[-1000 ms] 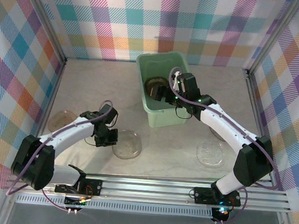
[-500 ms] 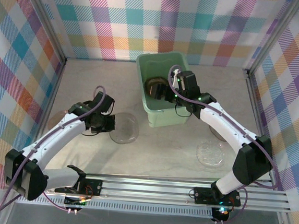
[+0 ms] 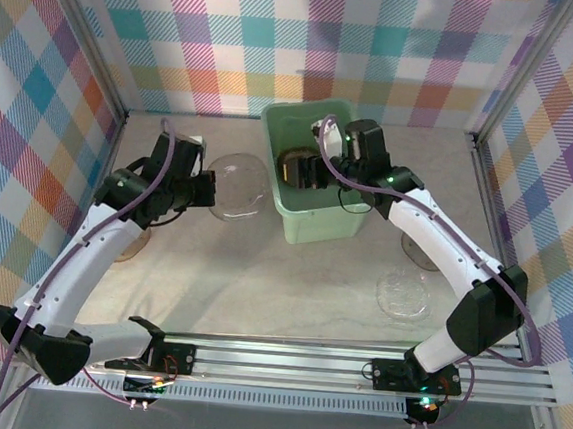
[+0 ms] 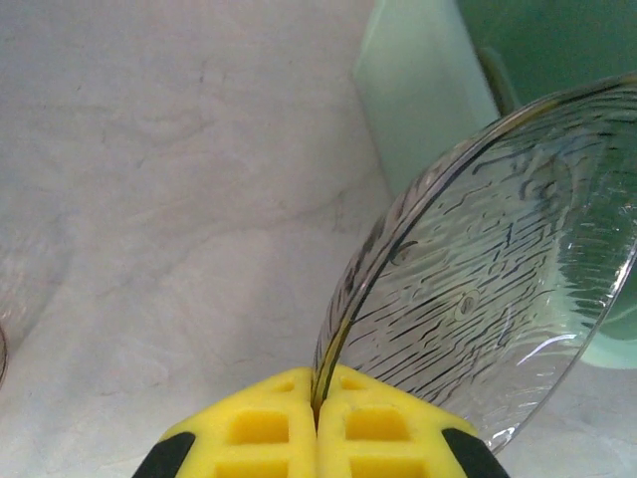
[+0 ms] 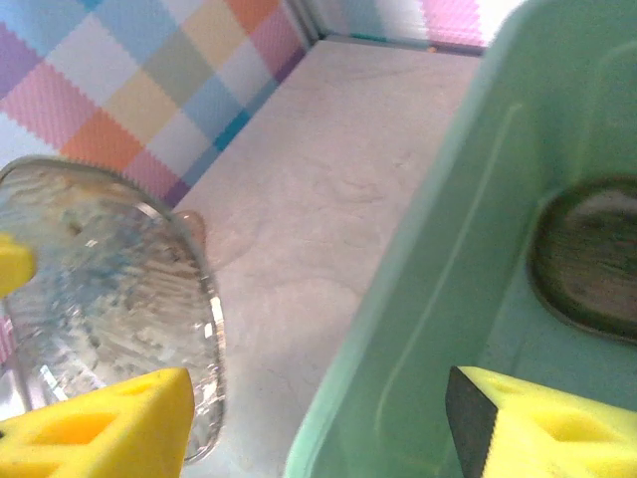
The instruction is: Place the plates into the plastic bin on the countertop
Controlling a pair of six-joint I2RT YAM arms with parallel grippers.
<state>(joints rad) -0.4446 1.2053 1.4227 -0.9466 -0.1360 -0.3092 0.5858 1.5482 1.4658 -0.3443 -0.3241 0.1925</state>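
Found the left gripper [image 3: 200, 189] pinched fully together on the rim of a textured clear plate [image 3: 237, 185], carried tilted on edge above the countertop [image 3: 290, 285], just left of the plastic bin [image 3: 316, 225]. Saw from the left wrist camera the yellow fingertips [image 4: 259, 428] pressed flat together with only the thin plate edge between, and the plate's far side leaning toward the bin's pale green wall. Could not tell whether plate and bin touched.

Found the right gripper [image 3: 324, 150] hanging over the bin, jaws well apart and gripping nothing. Saw from the right wrist camera the bin's rim running between the two yellow fingers [image 5: 109, 418].

Spotted a brown plate [image 3: 299, 167] lying on the bin floor. Noted a flat clear plate [image 3: 405, 293] on the countertop at the right, well apart from the bin. Noted also a half-hidden plate [image 3: 411, 254] beneath the right arm and a tinted plate [image 3: 132, 241] under the left arm.
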